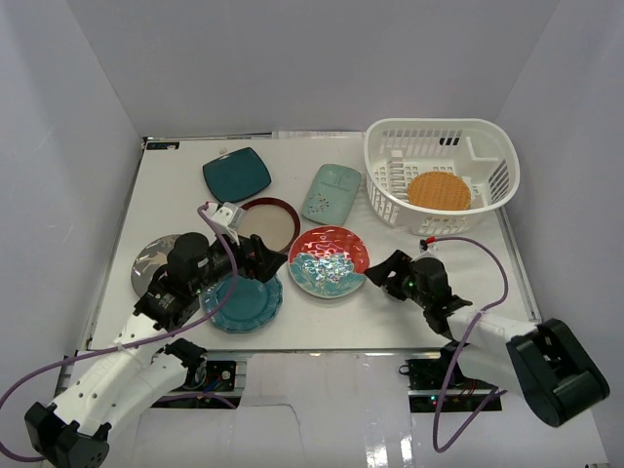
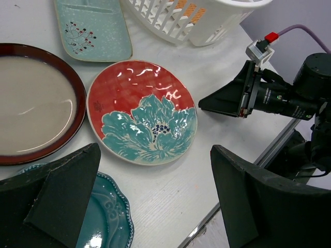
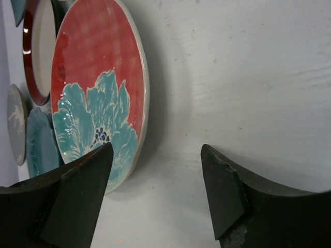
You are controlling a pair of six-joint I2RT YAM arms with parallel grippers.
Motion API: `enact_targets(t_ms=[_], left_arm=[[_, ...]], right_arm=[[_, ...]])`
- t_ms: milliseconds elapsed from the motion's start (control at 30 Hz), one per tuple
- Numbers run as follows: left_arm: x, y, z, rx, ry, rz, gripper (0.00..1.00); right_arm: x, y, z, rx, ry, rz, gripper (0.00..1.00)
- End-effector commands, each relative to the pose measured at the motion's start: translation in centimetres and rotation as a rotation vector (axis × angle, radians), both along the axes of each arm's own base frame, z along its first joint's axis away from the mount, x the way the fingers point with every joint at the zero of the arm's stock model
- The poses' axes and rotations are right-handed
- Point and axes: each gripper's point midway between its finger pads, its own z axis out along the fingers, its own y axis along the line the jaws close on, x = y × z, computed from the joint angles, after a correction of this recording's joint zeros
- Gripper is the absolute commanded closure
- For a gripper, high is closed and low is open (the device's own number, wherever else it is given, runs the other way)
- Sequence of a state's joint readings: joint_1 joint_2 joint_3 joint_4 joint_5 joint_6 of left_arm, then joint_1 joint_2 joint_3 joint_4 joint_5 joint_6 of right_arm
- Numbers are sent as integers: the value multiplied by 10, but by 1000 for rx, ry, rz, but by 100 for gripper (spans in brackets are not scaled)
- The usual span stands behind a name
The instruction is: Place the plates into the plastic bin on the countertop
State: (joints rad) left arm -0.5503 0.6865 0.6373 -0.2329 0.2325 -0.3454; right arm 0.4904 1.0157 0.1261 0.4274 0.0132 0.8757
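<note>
Right gripper (image 3: 156, 150), jaws apart and empty, hangs low just beside the rim of the patterned plate (image 1: 329, 261), which lies flat on the countertop (image 1: 185, 210), well apart from the bin (image 1: 441, 124). This looks like the approach to a pickup. The next move calls for pinching the shallow rim, lifting and carrying it to the bin. Left gripper (image 2: 155, 152), jaws wide and empty, hovers above the scalloped plate (image 1: 242, 302). Count: seven plates, with one orange plate (image 1: 439, 191) in the bin and six on the countertop, namely the patterned, the scalloped, dark teal (image 1: 237, 175), mint (image 1: 331, 192), beige (image 1: 265, 222) and grey (image 1: 156, 261). One bin, two grippers.
</note>
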Motion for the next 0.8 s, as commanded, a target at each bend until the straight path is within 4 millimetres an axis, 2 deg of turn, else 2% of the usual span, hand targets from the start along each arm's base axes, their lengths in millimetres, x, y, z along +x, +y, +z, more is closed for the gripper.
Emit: enact_targets(t_ms=[0, 33, 67, 100, 133, 233, 300, 333, 367, 400, 500, 567, 600, 667, 733, 767], left_arm=[[1, -2, 21, -34, -37, -10, 2], [2, -2, 21, -34, -37, -9, 2], [2, -1, 22, -33, -38, -9, 2], [1, -2, 21, -34, -35, -10, 2], [2, -1, 22, -34, -39, -9, 2], [2, 0, 22, -33, -42, -3, 2], [2, 1, 23, -33, -46, 1, 2], [2, 1, 22, -33, -44, 0, 2], [2, 1, 23, -35, -46, 1, 2], [2, 1, 23, -34, -47, -2, 2], [1, 1, 25, -38, -50, -2, 2], [1, 1, 26, -38, -53, -2, 2], [1, 1, 26, -39, -55, -3, 2], [1, 1, 28, -41, -61, -4, 2], [1, 3, 31, -42, -73, 3, 2], [1, 4, 33, -43, -76, 7, 2]], right_arm=[[7, 19, 8, 152, 3, -14, 29], [8, 21, -4, 149, 43, -20, 34], [11, 24, -5, 161, 49, -23, 43], [17, 29, 1, 195, 35, -28, 45], [18, 30, -12, 184, 73, -36, 46], [28, 36, -15, 223, 85, -57, 47], [28, 38, -17, 237, 93, -57, 53], [29, 39, -17, 243, 91, -58, 58], [30, 37, -17, 240, 88, -70, 71], [27, 34, -19, 233, 91, -79, 78], [23, 20, -13, 188, 60, -110, 91], [18, 16, 3, 155, 22, -85, 92], [20, 18, 33, 189, -61, -62, 92], [17, 19, 55, 166, -97, -26, 92], [24, 20, 122, 227, -248, -13, 92], [24, 17, 133, 208, -258, -20, 92]])
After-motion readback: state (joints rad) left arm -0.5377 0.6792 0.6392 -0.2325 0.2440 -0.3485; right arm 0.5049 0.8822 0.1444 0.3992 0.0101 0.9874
